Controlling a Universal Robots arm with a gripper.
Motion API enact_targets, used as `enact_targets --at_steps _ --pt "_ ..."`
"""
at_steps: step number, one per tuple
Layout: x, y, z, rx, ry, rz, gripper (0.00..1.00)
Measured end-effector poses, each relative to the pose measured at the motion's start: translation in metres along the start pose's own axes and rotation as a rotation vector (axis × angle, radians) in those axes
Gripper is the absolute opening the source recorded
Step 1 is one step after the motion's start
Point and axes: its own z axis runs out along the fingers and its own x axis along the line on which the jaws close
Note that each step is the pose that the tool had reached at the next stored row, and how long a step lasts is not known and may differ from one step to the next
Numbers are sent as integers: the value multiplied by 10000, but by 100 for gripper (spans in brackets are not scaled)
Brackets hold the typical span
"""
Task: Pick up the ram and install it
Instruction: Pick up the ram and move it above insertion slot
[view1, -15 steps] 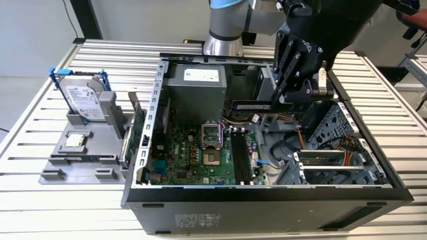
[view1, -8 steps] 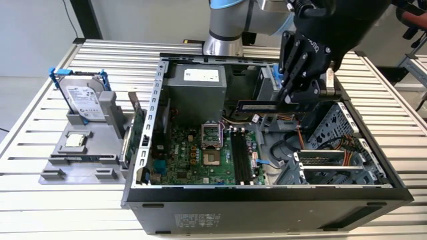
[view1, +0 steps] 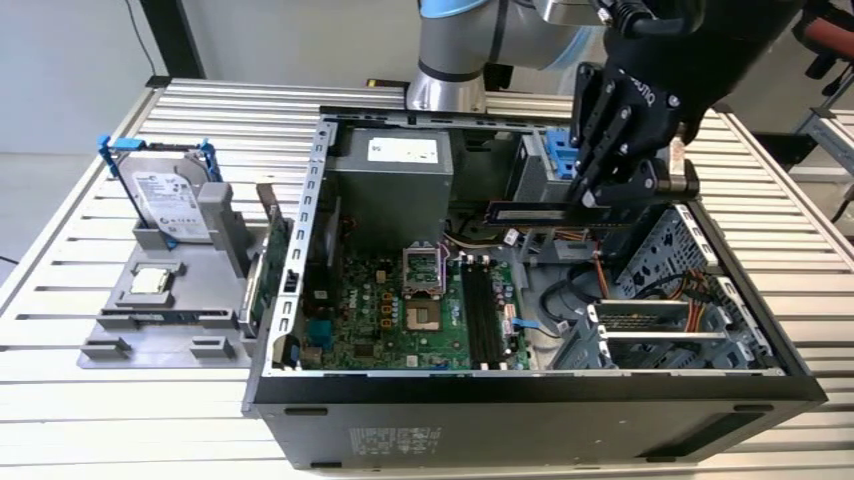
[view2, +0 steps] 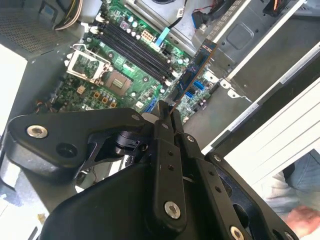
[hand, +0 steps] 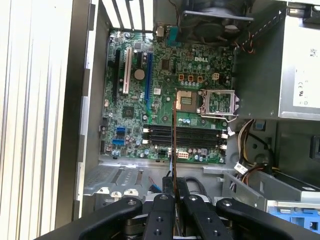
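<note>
Green board and black chips mark the ram (view1: 541, 211), which hangs in the air over the open computer case (view1: 534, 385), well above the motherboard (view1: 400, 320) and touching nothing but the hand. The black hand (view1: 594, 200) is clenched on one end of the ram, so the stick juts out level toward nine o'clock in the exterior view. From the long black memory slots (view1: 481, 310) the ram sits at about one o'clock, apart from them – not seated.

In the second wrist view the fingers of the hand (view2: 164, 111) meet on the stick's near end, and the ram (view2: 192, 75) reaches out over the board beside the slots (view2: 135, 45) and the CPU socket (view2: 90, 62). In the first wrist view the ram (hand: 174, 135) shows edge-on as a thin dark line rising from the hand (hand: 175, 187) and crossing the slots (hand: 185, 135), with the socket (hand: 217, 102) just beyond them.

Inside the case, in the exterior view, the grey power supply (view1: 394, 180) lies at twelve o'clock from the motherboard. Outside it, at nine o'clock on the slatted metal worktop (view1: 80, 400), a grey holder (view1: 160, 310) carries a silver hard drive in a blue frame (view1: 174, 205) – standing upright – and a green expansion card (view1: 274, 270) stands on edge just beside the case wall.
</note>
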Motion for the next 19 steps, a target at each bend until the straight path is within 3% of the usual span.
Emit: enact_targets --at_steps 6,14,19 --pt "3 -61 -4 -1 1 -18 0" --pt "0 -77 -4 0 0 -9 0" --pt "-133 -84 2 20 -1 2 0"
